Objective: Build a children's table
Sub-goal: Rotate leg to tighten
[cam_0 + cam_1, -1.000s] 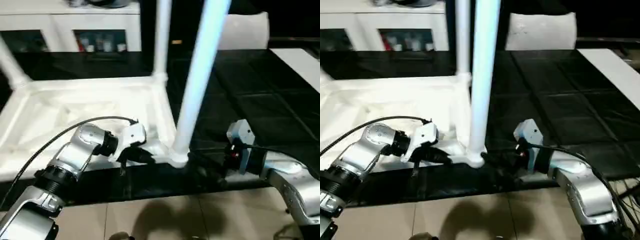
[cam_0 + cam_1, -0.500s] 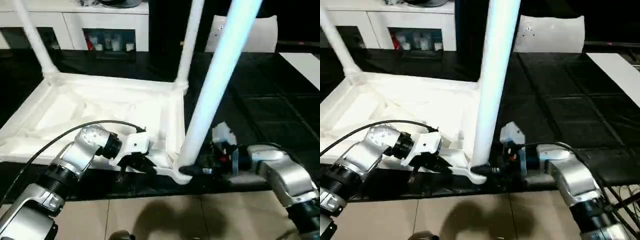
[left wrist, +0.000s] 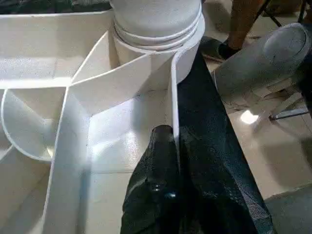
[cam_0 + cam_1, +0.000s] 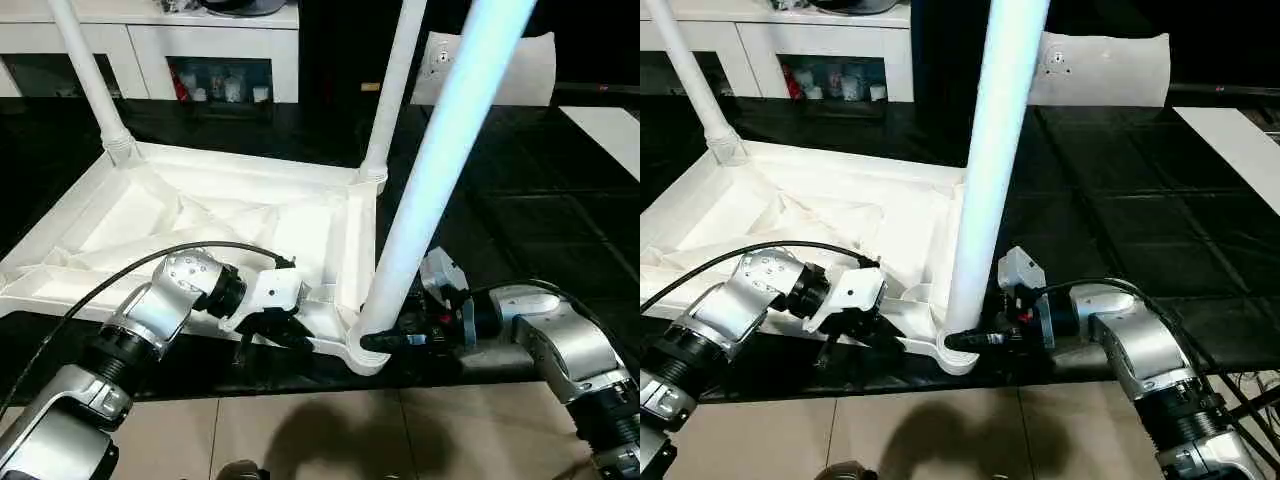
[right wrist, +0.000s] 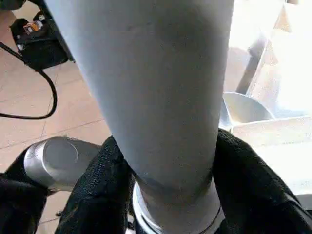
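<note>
From my seat at the controls: the tabletop lies underside up on the dark mat. Three legs stand in its corner sockets, the near leg at the front right corner, another leg behind it, and a third leg at the far left. A cabinet sits behind, a panel to its right.

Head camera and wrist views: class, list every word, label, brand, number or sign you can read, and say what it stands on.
Readable text: none.
Small coloured items on the white shelf unit in the background: any labels are too small and blurred to read.
White plastic square tabletop, upside down, and its long tapered white tube legs: no print visible.
Small white panel with holes: no writing visible.
</note>
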